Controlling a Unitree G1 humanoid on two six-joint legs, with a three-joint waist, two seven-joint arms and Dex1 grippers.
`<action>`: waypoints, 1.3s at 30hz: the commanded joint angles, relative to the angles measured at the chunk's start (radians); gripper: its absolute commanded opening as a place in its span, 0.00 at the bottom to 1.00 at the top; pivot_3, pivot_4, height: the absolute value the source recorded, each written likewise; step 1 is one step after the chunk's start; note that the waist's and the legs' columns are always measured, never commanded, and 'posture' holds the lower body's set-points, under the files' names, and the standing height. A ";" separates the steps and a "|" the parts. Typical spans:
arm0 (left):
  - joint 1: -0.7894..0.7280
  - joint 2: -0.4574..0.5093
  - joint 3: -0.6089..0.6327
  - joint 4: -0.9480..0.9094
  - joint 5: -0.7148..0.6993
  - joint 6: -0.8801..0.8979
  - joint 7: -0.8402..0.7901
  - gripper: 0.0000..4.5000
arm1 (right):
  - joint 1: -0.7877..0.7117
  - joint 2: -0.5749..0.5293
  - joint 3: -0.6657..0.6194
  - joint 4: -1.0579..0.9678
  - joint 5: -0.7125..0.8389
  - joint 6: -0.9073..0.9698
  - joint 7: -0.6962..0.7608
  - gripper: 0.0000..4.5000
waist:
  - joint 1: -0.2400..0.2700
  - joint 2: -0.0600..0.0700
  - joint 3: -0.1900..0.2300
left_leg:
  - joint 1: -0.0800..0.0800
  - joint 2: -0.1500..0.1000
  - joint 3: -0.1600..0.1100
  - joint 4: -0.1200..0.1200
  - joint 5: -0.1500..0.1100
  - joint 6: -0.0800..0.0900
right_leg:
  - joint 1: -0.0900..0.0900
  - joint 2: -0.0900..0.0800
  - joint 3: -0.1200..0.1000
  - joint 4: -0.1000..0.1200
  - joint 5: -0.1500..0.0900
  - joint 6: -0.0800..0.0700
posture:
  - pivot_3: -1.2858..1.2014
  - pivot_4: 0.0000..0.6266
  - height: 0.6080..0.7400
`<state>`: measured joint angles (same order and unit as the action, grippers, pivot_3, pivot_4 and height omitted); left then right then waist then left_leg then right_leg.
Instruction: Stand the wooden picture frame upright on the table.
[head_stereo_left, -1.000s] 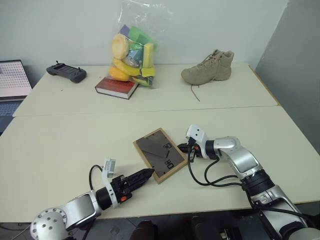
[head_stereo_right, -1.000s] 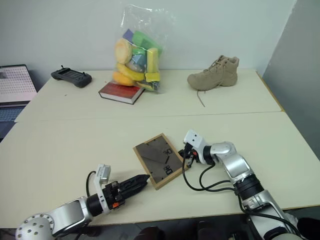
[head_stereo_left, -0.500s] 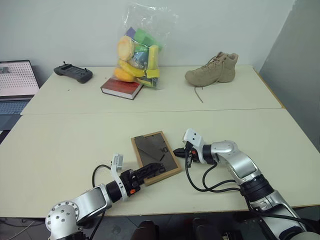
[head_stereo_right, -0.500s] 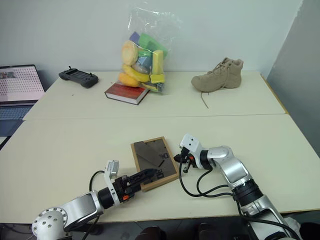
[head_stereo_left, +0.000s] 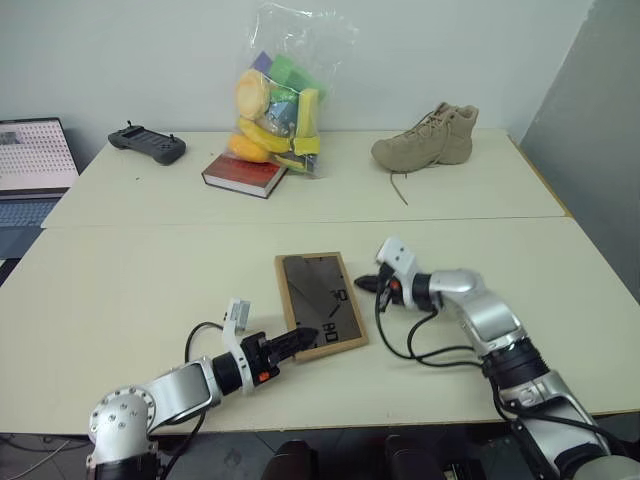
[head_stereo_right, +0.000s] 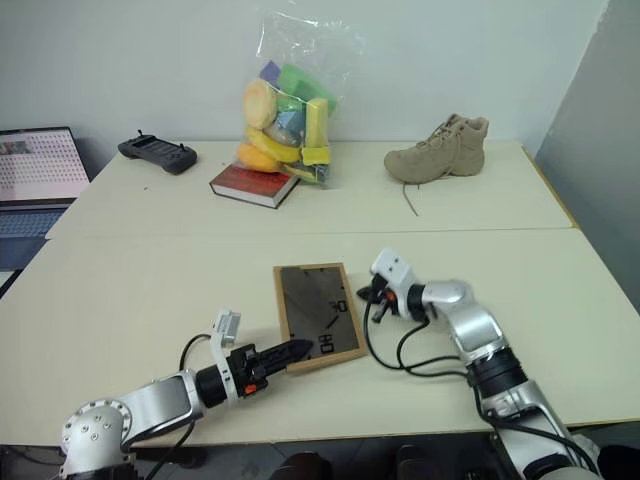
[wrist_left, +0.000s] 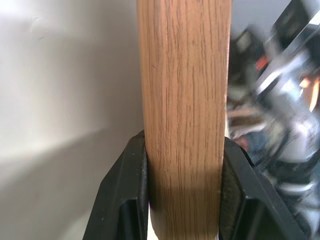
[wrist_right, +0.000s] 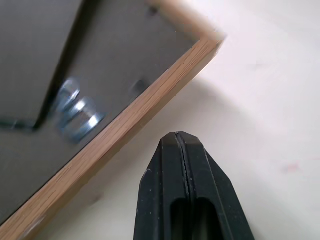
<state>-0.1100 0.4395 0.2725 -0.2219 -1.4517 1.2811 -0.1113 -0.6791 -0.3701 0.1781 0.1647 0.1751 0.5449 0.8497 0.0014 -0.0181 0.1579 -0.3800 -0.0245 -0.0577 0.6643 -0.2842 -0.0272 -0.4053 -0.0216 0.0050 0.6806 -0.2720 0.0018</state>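
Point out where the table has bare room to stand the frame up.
Bare table stretches left of the picture frame, up to the seam. Another free strip lies between the frame and the boot. The back left is crowded: controller, red book, toy bag.

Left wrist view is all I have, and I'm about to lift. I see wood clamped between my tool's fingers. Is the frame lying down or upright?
Observer: Lying down. The wooden picture frame rests on the table with its dark back facing up, and the left tool grips its left edge.
Operator: Is the right tool holding it too?
Observer: No. The right tool is shut, just off the frame's right edge, holding nothing.
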 joint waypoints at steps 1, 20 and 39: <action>-0.147 0.099 -0.025 -0.033 0.072 -0.044 -0.155 0.29 | -0.116 -0.008 -0.115 -0.095 0.164 0.134 0.057 0.17 | -0.004 0.000 0.001 | 0.000 0.000 0.000 0.000 0.000 0.000 | -0.001 0.001 0.000 0.000 0.000 0.000 | 0.52 0.24 1.00; -0.402 0.214 -0.069 0.053 0.224 -0.078 -0.490 0.29 | -0.293 0.042 -0.062 -0.082 0.307 0.197 0.205 0.99 | -0.033 -0.001 0.003 | -0.004 0.001 0.001 -0.002 0.000 0.000 | -0.006 0.000 0.002 -0.001 -0.001 -0.001 | 0.52 0.24 1.00; -0.388 0.203 0.006 0.260 -0.156 0.138 -0.215 0.29 | -0.050 -0.222 -0.218 -0.348 0.394 0.233 0.127 0.99 | -0.031 -0.002 0.004 | -0.004 0.001 0.000 -0.002 -0.001 0.002 | -0.006 0.000 0.001 0.000 -0.001 0.000 | 0.52 0.24 1.00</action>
<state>-0.4739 0.6279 0.2598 -0.0032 -1.4694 1.3927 -0.3856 -0.7421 -0.5596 0.0315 -0.1794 0.6288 0.8998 1.0189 -0.0292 -0.0203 0.1618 -0.3845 -0.0239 -0.0579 0.6625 -0.2854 -0.0253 -0.4113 -0.0217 0.0064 0.6803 -0.2730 0.0015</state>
